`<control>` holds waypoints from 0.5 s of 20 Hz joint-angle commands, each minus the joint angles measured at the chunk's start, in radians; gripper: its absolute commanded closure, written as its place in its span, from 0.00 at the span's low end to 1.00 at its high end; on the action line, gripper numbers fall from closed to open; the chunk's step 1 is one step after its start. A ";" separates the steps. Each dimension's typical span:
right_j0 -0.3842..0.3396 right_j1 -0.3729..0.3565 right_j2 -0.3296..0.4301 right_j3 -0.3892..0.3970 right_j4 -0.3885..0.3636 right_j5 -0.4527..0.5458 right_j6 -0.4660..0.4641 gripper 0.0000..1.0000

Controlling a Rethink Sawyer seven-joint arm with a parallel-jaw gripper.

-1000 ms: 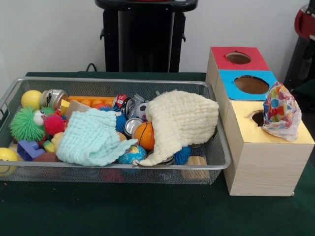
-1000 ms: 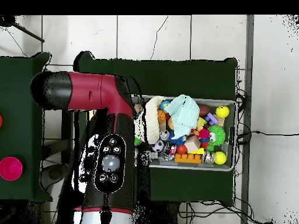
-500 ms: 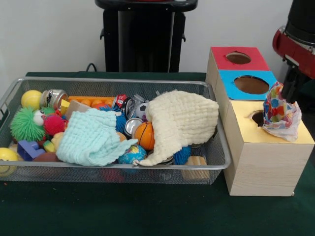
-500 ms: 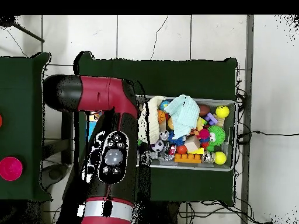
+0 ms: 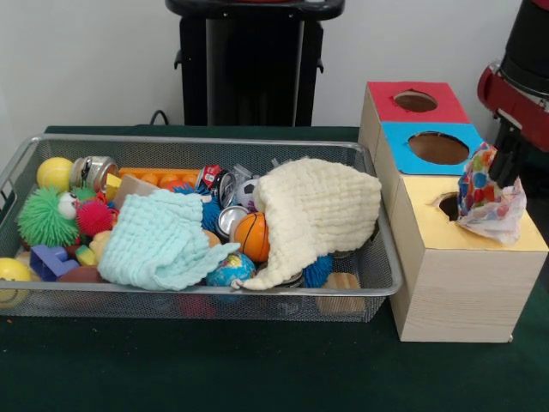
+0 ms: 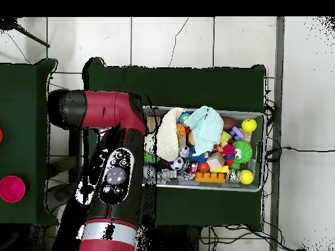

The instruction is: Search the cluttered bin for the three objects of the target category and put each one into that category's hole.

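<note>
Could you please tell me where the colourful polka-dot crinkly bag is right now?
In the front view, the colourful polka-dot crinkly bag sits at the right, on the yellow top of the wooden box, partly over its hole and in front of the blue section.
</note>
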 commanded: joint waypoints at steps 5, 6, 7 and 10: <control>0.040 0.078 0.035 0.008 0.130 -0.025 0.325 1.00; 0.046 0.080 0.025 0.001 0.135 -0.014 0.330 1.00; 0.049 0.080 0.018 -0.002 0.139 -0.002 0.329 1.00; 0.050 0.063 0.009 0.023 0.145 -0.009 0.295 1.00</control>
